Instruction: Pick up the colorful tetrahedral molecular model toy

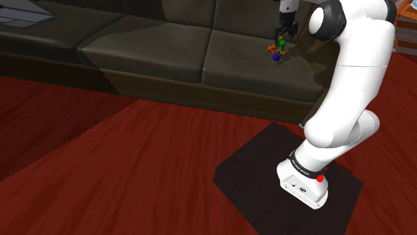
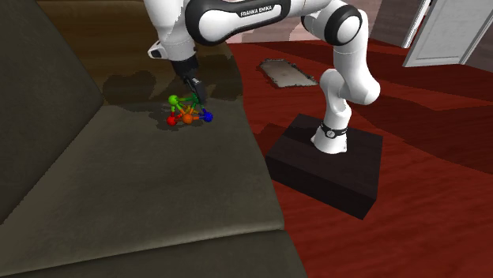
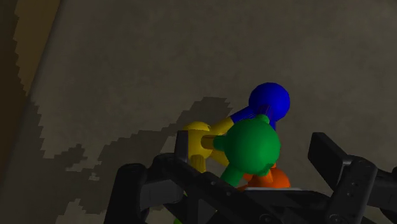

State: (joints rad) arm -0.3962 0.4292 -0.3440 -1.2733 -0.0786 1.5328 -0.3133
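**Claw spread over the toy on the sofa seat**

The all-black two-finger gripper [image 1: 283,38] hangs fingers-down over the toy molecule of bright balls joined by short rods [image 1: 277,51]. The toy rests on a seat cushion of the dark olive-grey sofa [image 1: 234,63], about midway between that cushion's back edge and its front edge. The claw is released. In the wrist view the two fingers stand well apart with the toy's green ball between them, and neither finger touches it. Blue, yellow and orange balls show around the green one. In the second exterior view a red ball shows too. The black box stand [image 2: 336,174] sits on the red-brown wooden floor [image 1: 133,153], just off the sofa's front edge.
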